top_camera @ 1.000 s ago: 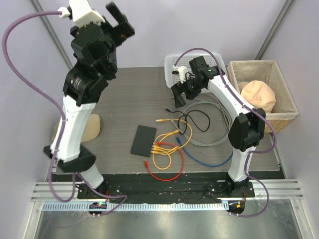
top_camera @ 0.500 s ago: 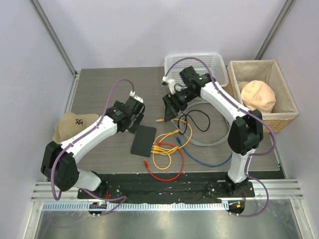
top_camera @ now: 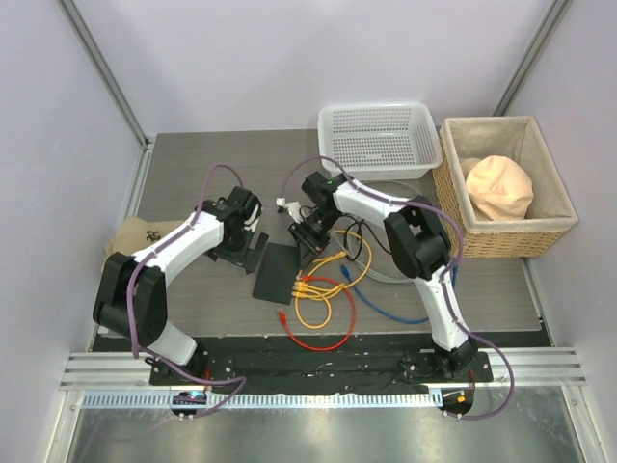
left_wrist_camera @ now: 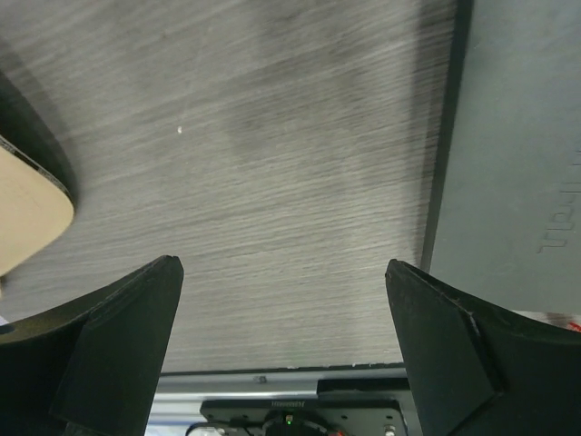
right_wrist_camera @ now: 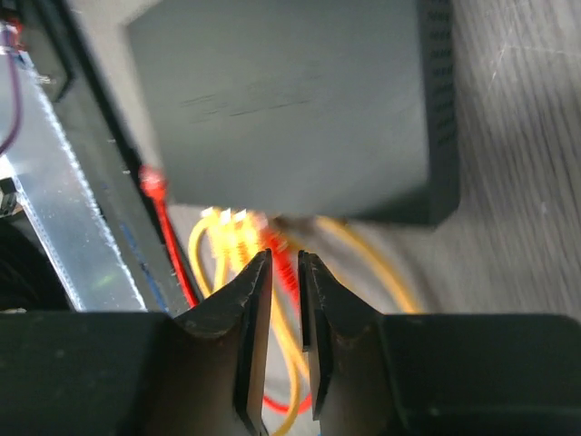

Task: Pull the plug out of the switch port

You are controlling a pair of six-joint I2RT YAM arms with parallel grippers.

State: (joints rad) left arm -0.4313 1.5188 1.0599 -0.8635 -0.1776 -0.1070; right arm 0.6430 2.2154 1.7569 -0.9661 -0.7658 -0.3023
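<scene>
Black switch [top_camera: 278, 273] was seen flat on the desk [top_camera: 193, 164]. Left claw [left_wrist_camera: 280, 268] was held wide open, empty; right claw [right_wrist_camera: 284, 256] was held nearly closed, empty.

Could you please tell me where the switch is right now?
In the top view the switch lies flat on the table, between the left tool and the right tool, with yellow cables at its right side.

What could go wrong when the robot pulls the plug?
The yellow plugs and a red plug sit crowded at the switch edge, so the almost shut right claw may catch the wrong one. The left claw is open beside the switch, not holding it, so the switch may slide.
</scene>
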